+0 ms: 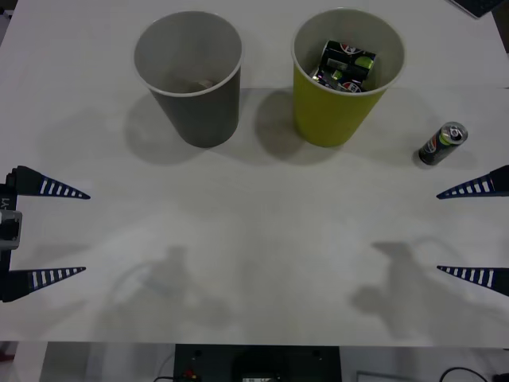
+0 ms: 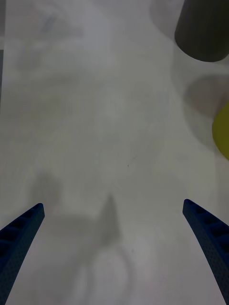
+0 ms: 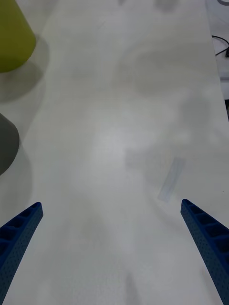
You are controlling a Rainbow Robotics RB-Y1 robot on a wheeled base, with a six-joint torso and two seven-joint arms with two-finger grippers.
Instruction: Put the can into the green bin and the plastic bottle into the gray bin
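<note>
table (image 1: pixel 254 239): I see plain white
gray bin (image 1: pixel 199 111): dark gray outside, white rim and inside
green bin (image 1: pixel 334 119): yellow-green outside, white rim and inside
cans in green bin (image 1: pixel 346 65): black with lime-green patches, I make out a red-blue logo
can (image 1: pixel 442 144), far right: black, silver top, green patch
left gripper (image 1: pixel 60 232): blue ribbed fingers
right gripper (image 1: pixel 465 231): blue ribbed fingers

The green bin (image 1: pixel 347 76) hides most of the cans (image 1: pixel 344 65) inside it. Something small lies deep in the gray bin (image 1: pixel 189 76), too dim to tell.
</note>
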